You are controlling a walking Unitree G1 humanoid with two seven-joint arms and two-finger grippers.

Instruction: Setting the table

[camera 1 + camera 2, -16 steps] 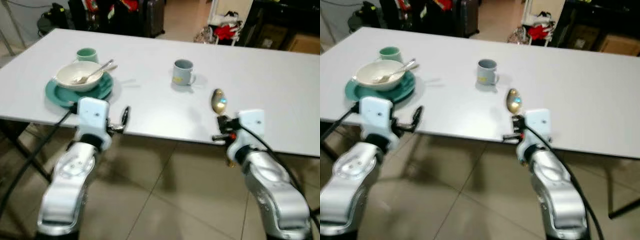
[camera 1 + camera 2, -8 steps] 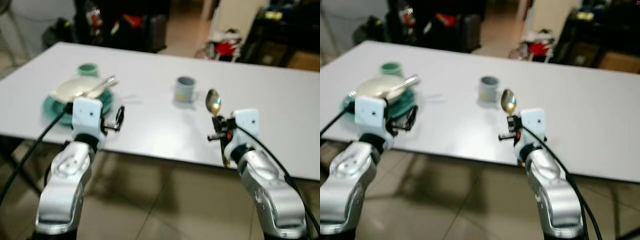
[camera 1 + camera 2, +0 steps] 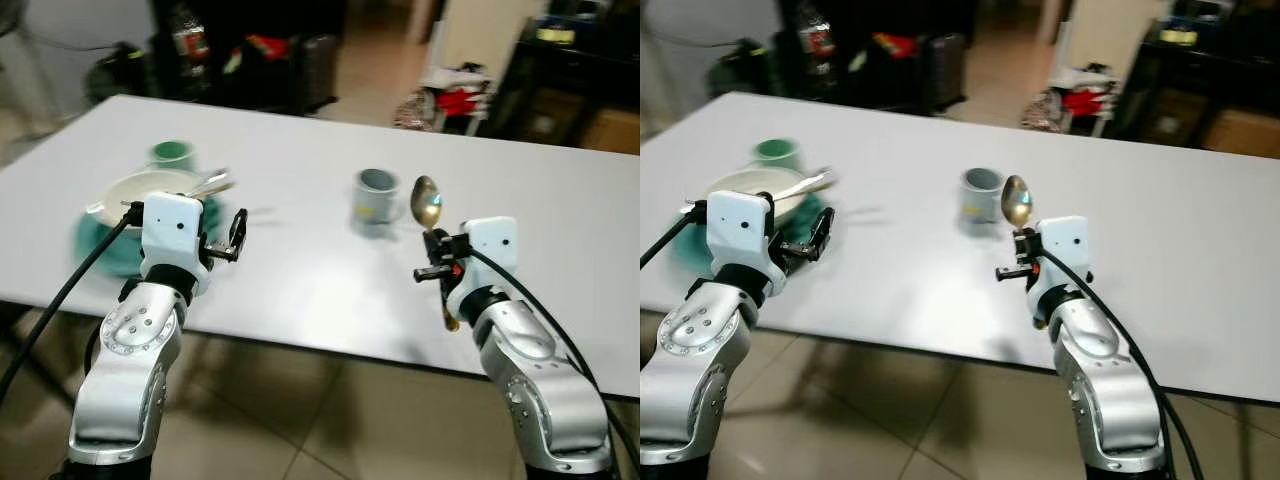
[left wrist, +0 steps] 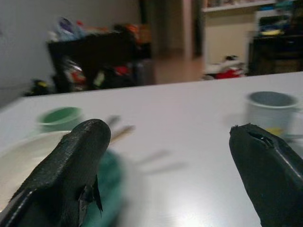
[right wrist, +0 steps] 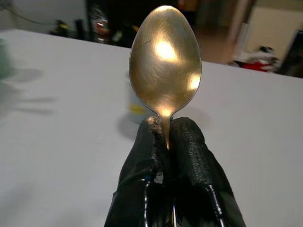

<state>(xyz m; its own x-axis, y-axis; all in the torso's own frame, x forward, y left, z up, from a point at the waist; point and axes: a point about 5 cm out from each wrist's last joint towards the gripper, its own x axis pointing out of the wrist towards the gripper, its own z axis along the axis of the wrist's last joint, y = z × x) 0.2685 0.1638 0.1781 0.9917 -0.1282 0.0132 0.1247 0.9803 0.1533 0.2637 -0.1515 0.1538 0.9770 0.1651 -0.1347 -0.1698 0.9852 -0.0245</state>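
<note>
My right gripper (image 3: 436,262) is clamped on the neck of a gold spoon (image 3: 427,201), holding it bowl-up above the near part of the white table (image 3: 560,200), just right of the grey mug (image 3: 377,195). My left gripper (image 3: 236,235) hangs with its fingers spread apart, beside the cream bowl (image 3: 135,189) on the teal plate (image 3: 97,245). A green cup (image 3: 172,154) stands beyond them.

Home dining room: white table (image 3: 300,270), crockery.
</note>
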